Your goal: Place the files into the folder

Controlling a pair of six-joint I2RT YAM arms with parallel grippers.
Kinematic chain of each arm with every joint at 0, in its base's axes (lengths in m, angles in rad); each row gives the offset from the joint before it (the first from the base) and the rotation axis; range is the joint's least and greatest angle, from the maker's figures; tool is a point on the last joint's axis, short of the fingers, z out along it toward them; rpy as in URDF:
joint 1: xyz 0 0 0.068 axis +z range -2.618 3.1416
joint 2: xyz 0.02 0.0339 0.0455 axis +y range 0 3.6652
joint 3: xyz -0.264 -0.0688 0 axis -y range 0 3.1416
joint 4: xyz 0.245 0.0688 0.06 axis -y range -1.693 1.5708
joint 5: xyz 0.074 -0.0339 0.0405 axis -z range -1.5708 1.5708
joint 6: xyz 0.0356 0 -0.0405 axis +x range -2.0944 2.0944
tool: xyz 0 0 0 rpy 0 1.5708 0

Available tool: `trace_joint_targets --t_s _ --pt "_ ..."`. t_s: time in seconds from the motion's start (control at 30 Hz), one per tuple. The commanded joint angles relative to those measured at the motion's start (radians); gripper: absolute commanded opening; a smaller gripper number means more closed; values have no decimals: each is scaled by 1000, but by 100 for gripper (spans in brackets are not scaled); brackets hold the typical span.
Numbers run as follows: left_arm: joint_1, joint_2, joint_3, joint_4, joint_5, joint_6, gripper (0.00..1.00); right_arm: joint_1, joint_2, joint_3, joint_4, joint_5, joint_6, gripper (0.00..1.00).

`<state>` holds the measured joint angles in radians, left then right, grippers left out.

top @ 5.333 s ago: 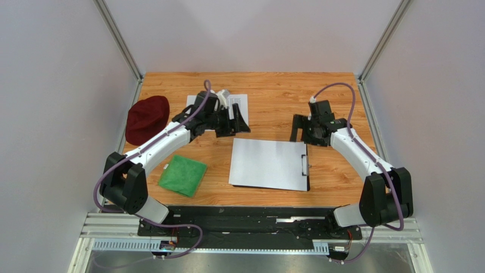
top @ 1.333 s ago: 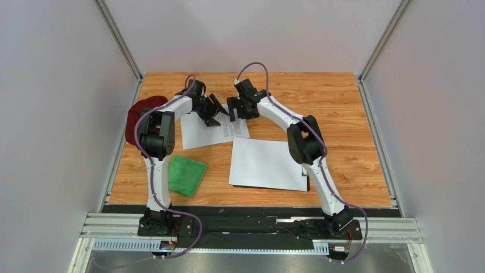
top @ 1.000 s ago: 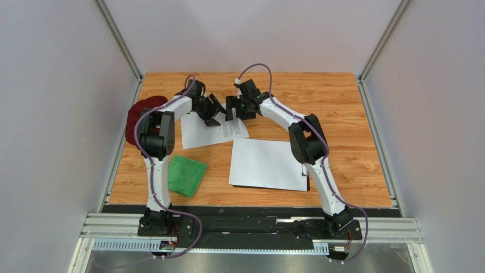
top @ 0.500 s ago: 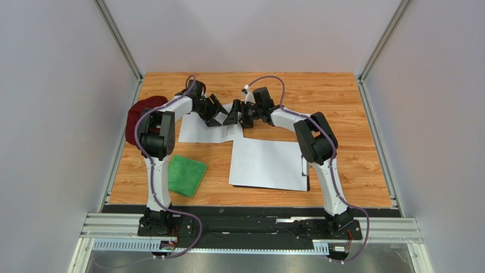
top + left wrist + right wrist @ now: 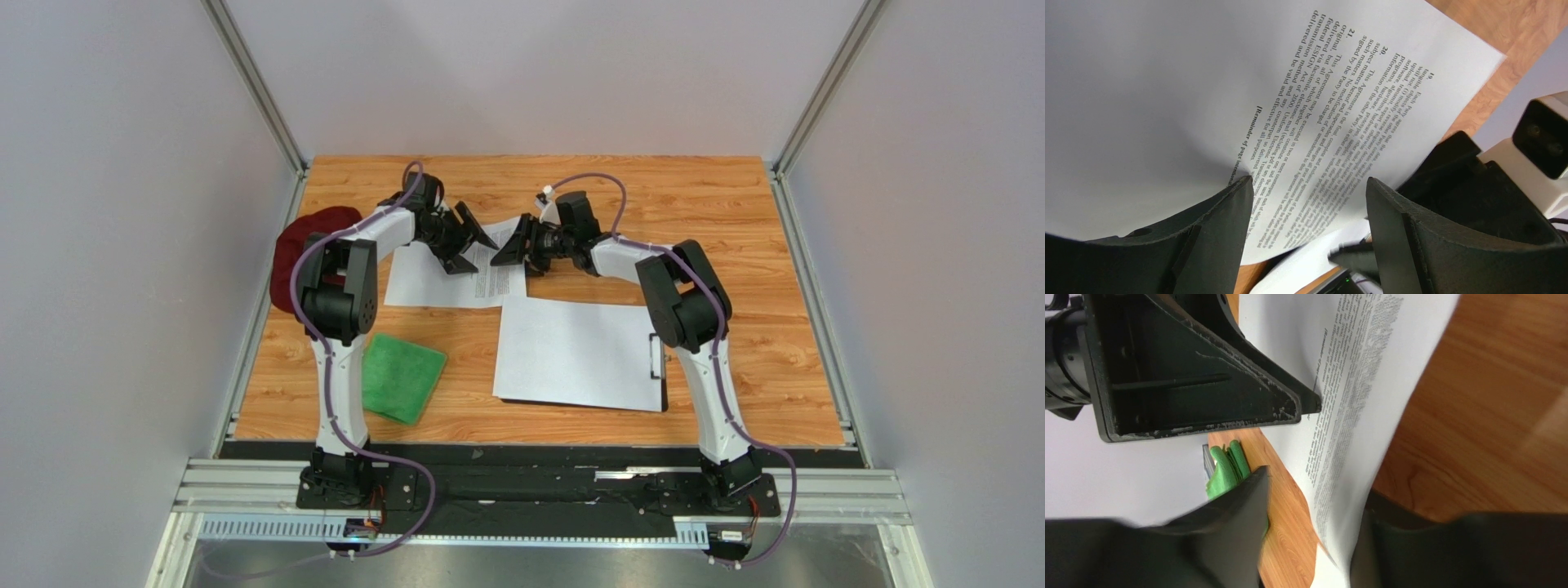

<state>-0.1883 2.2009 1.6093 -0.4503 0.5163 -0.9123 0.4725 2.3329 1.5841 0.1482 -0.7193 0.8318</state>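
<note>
Two grippers meet at the printed sheet (image 5: 432, 277). It curls up just ahead of the left gripper (image 5: 1309, 180), whose fingers stand apart, one tip touching the paper. The sheet's text-bearing end runs into the gap between the fingers of the right gripper (image 5: 1315, 496), also apart and not yet pinched on it. The sheet's long axis runs crosswise from the left fingers toward the right ones, so the right arm looks better placed to carry it. The folder (image 5: 662, 390), with a plain white sheet (image 5: 570, 353) lying on it, sits back from both sets of fingertips toward the arm bases, its long axis roughly parallel.
</note>
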Motion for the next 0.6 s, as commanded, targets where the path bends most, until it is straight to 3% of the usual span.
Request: trace_joint_targets --t_s 0.0,0.07,0.13,0.33,0.43,0.57 --pt "10 -88 58 24 -12 72 78 3 28 167 -140 35 -88 26" --pt "18 -108 107 -11 -38 110 78 3 46 224 -182 46 -80 11" --pt "30 -141 148 -82 -61 144 79 3 57 260 -202 53 -76 4" --pt "55 -354 232 -234 -205 251 81 3 22 366 -309 40 -16 0" --pt "53 -478 187 -245 -199 276 82 3 -108 220 -326 20 26 0" --pt "33 -605 -6 -205 -113 279 81 -29 -318 -83 -348 -26 -19 0"
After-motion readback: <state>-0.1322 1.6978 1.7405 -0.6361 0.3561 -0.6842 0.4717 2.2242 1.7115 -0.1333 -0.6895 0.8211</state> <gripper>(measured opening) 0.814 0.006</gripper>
